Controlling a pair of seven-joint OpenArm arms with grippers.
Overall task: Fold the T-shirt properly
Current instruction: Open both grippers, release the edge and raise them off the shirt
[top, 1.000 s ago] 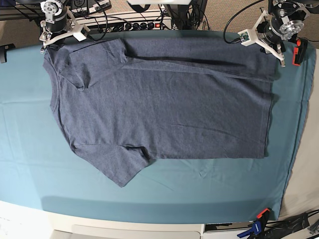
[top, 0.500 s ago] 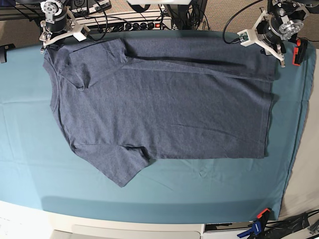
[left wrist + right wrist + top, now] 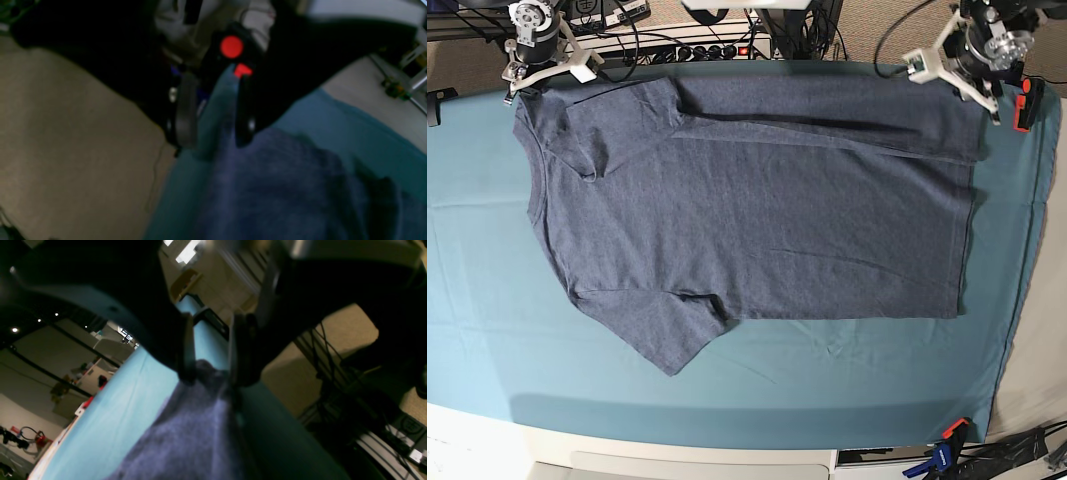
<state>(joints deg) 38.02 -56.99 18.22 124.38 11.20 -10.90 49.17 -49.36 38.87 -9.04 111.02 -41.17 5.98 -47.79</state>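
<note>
Teal cloth [image 3: 487, 330] covers the worktop, and the T-shirt [image 3: 757, 210] lies flat on it, long axis running across the base view, far long edge already folded over. At that edge's collar corner the right hand [image 3: 210, 373] has fabric between its parted fingers; whether it grips cannot be told. At the hem corner the left hand [image 3: 213, 133] stands open, clear of the shirt, fabric just below.

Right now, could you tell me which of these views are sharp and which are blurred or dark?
Base view: evenly lit and sharp, the T-shirt crisp, straight edges bowed by the wide lens. Left wrist view: dim and soft throughout, cloth weave smeared. Right wrist view: the end effector near-black against bright background lights, the fabric grainy.
</note>
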